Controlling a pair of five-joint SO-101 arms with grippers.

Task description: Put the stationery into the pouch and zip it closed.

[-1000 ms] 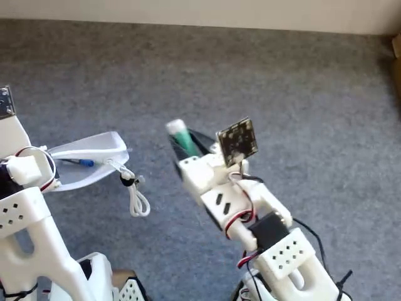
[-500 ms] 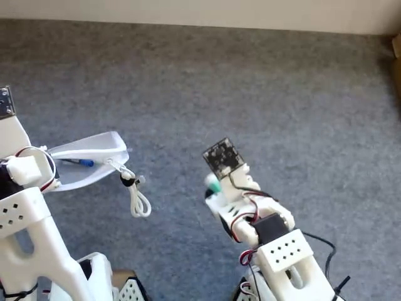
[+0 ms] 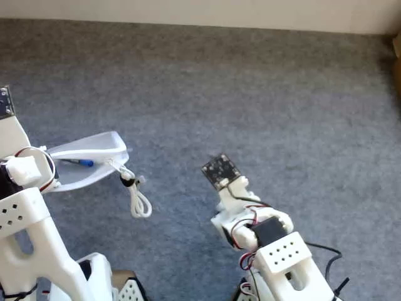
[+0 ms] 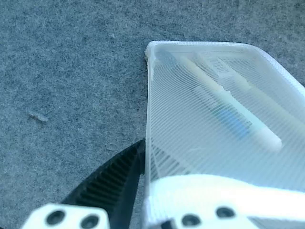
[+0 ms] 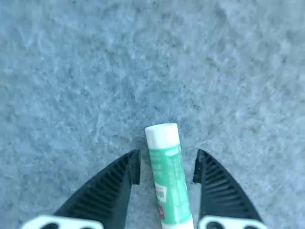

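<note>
A translucent pouch (image 3: 88,160) hangs off the carpet at the left, with my left gripper (image 3: 45,170) shut on its edge. In the left wrist view the pouch (image 4: 214,119) holds a white and blue pen (image 4: 233,121), and the left gripper (image 4: 145,164) pinches its rim beside a black finger (image 4: 112,183). A green glue stick (image 5: 167,176) with a white cap lies on the carpet between the opening fingers of my right gripper (image 5: 167,167). In the high view the right arm (image 3: 250,222) is folded low at the front centre.
A white cord loop (image 3: 136,199) hangs from the pouch's zipper end onto the grey carpet (image 3: 250,94). The left arm's white body (image 3: 31,238) fills the front left corner. A pale wall edge (image 3: 200,12) runs along the back.
The right arm has pulled back toward its base and tipped downward with the glue stick, which has passed under the arm in the high view. The left arm and pouch have not moved.
</note>
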